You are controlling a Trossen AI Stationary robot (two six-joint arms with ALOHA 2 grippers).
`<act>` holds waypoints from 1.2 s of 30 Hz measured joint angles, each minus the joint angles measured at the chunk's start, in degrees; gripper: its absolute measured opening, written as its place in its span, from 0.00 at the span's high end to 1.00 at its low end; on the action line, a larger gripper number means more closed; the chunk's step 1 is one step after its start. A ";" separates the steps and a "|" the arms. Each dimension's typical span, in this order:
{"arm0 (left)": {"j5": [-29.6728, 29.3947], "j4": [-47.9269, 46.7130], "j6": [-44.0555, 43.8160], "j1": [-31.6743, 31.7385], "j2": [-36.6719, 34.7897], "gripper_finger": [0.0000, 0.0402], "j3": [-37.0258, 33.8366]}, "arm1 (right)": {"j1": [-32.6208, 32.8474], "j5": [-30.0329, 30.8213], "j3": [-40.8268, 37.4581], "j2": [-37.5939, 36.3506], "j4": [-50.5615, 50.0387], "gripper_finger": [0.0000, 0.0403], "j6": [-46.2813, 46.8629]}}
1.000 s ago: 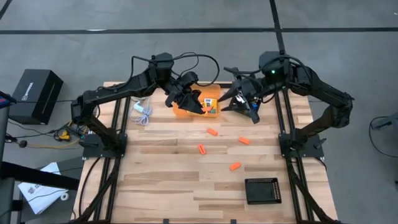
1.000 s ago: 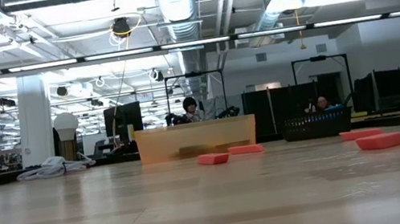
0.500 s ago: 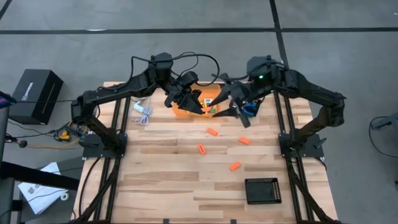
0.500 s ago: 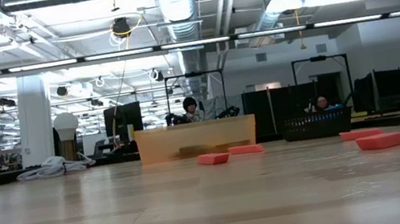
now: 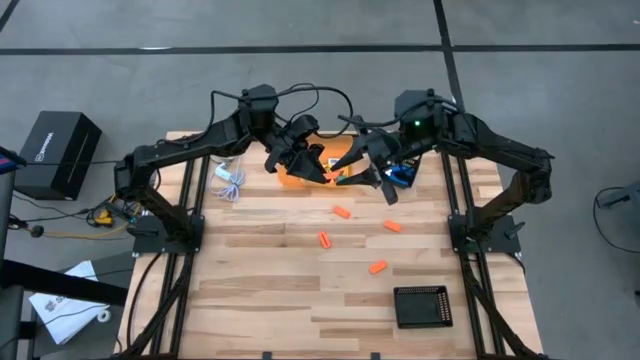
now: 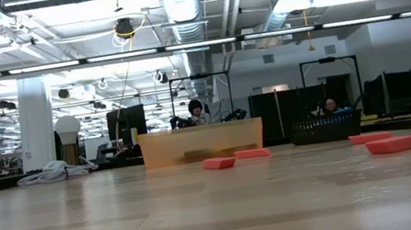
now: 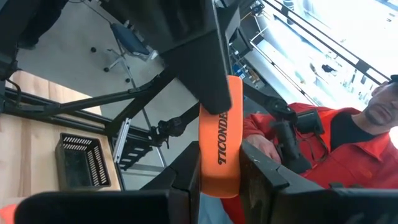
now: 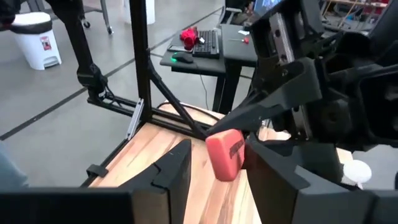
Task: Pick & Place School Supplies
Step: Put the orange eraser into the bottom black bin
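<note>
From above, both dark arms are seen brought together at the far edge of the pale wooden plank table (image 5: 270, 300), over the translucent orange plastic bin (image 5: 300, 180); the left gripper (image 5: 312, 168) and the right gripper (image 5: 368, 178) stand just apart, tips turned toward one another. Four stubby orange erasers are left loose on the boards, the nearest one (image 5: 341, 212) well short of the bin, and a black ribbed square tray (image 5: 421, 306) lies at the near right corner. At table height, neither gripper is in view; the bin (image 6: 202, 143), flat orange erasers (image 6: 219, 163), the black tray, a white cable and bulb, and the room beyond are shown. In the left wrist view, the left gripper (image 7: 219, 177) is clamped on a stubby orange eraser printed TICONDEROGA (image 7: 219, 144), taken across its narrow faces at the lower end, while a dark finger (image 7: 202, 65) of the other arm lies against the upper end; a person in a red top (image 7: 336, 155) is seen beyond. In the right wrist view, the same eraser (image 8: 225, 153) is seen between the right gripper's (image 8: 217, 163) spread fingers, not yet closed on it. The eraser is judged light, slightly yielding and grippy, so a modest pinch across its flat sides near the free end should serve.
</note>
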 joint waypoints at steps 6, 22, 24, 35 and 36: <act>0.29 0.38 -0.01 0.00 0.02 0.84 0.00 | 0.28 -0.15 0.02 0.54 2.39 0.66 0.31; 0.40 0.75 -0.05 0.00 0.02 0.84 0.00 | 0.26 0.01 0.00 0.50 2.23 0.72 0.33; 0.42 0.75 -0.05 0.00 0.02 0.84 0.00 | 0.26 0.05 0.00 0.50 2.22 0.75 0.31; 0.99 0.73 -0.12 0.01 0.02 0.84 -0.02 | 0.24 0.27 0.02 0.50 2.13 0.96 -1.27; 0.99 0.75 -0.13 0.00 0.02 0.84 -0.02 | 0.24 0.27 0.02 0.50 2.13 0.96 -1.24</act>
